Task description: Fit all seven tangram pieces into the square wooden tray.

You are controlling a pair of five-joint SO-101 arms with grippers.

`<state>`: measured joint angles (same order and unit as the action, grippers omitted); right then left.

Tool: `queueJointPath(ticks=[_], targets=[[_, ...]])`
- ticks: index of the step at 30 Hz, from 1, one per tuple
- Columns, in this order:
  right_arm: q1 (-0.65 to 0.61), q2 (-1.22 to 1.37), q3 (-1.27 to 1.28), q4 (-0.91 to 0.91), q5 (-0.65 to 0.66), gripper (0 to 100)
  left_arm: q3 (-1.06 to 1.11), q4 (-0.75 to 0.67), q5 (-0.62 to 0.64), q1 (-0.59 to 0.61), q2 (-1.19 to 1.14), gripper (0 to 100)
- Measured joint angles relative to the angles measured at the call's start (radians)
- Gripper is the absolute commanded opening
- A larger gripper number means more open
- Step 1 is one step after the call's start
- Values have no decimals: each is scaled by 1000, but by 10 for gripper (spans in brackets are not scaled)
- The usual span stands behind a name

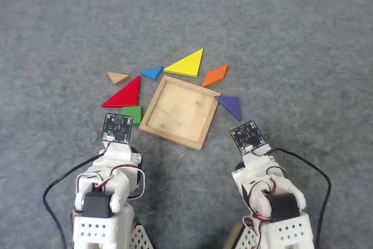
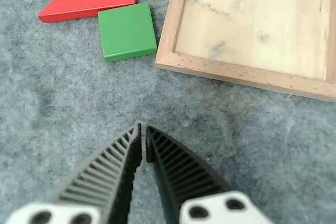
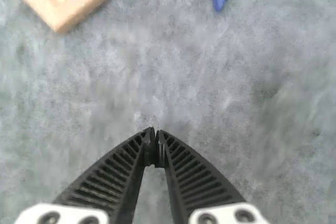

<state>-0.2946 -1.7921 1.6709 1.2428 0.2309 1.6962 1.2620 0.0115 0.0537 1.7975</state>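
Seven pieces outside tray (image 1: 151,102), none seated yet; tray sits bare mid-mat.
- Yellow triangle (image 1: 187,65) just past far edge.
- Red triangle (image 1: 127,95) off left side.
- Purple triangle (image 1: 231,106) at right corner, looks touching.
- Orange piece (image 1: 214,75) near far-right corner.
- Green square (image 2: 127,31) just beside left edge.
- Blue triangle (image 1: 152,73), tan triangle (image 1: 117,77) far-left.
- Left gripper (image 2: 143,128), right gripper (image 3: 154,131): both pinched together, empty, over mat near side of tray.

Risks: flat pieces may slip from pinch; nudged tray may slide; big triangles seated wrong would block rest.

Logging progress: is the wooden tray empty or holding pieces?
Empty. The tray shows bare wood inside; all seven pieces lie on the carpet around it.
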Motion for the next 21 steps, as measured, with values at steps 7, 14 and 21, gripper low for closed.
queueJointPath(ticks=[7,14,21], targets=[[-87,0,-15,-226,-5,9,0,0,-3,-94,0,13],[-153,46,-183,-269,-130,10,0,-2,-3,-130,0,14],[-216,477,-448,-259,-199,10,-80,-109,-153,-66,0,15]])
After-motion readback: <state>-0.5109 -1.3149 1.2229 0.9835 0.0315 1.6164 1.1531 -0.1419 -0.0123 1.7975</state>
